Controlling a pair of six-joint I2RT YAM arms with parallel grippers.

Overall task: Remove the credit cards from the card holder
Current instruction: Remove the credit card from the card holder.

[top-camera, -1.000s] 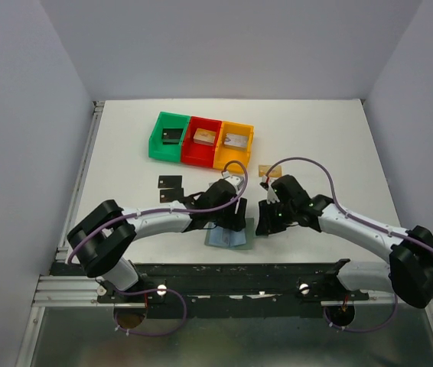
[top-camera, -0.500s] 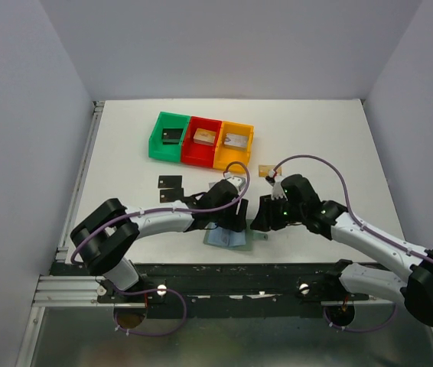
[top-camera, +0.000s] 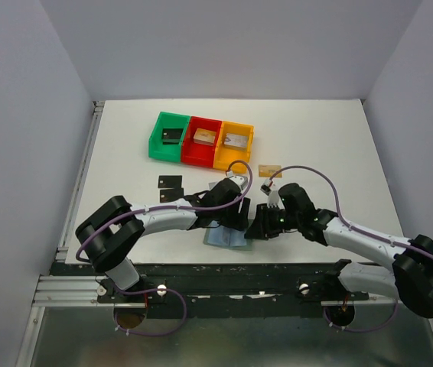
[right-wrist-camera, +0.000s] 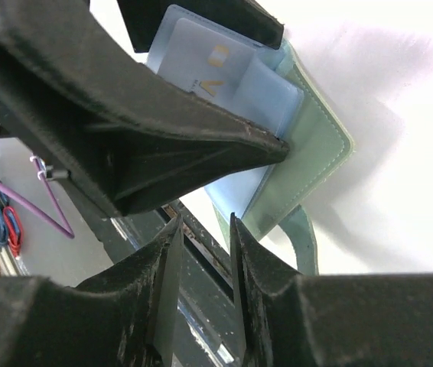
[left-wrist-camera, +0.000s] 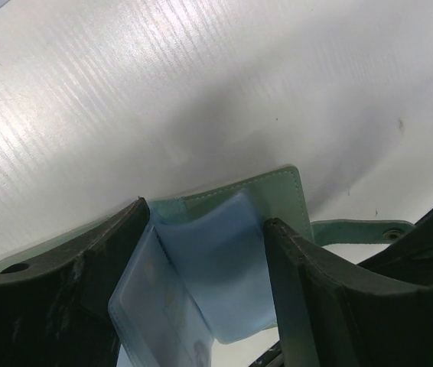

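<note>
Right arm swung in and down toward the counter's near edge over the last second. The right pincer (right-wrist-camera: 205, 225) went from beside the card holder (top-camera: 226, 238) to sitting at its near-right corner. Left arm and holder didn't budge.

My read: lining up for the next pull, no grab yet.

- Right pincer: tips only a narrow gap apart, nothing between them.
- Left pincer (left-wrist-camera: 207, 216): tips wide apart, down on the open holder, straddling the pale blue pockets (left-wrist-camera: 216, 267). It looked like pinning, not clamping.
- Holder: lay open and flat near the near edge, about mid-width. Grey-green cover with stitched rim, closing tab (left-wrist-camera: 362, 229) sticking out sideways.
- A pale card (right-wrist-camera: 201, 65) with gold print still sat in a pocket.
- Two black cards (top-camera: 169, 182) and a gold-tan card (top-camera: 270, 170) were already out on the counter (top-camera: 331, 145), further back.

So part done, at least one left.
</note>
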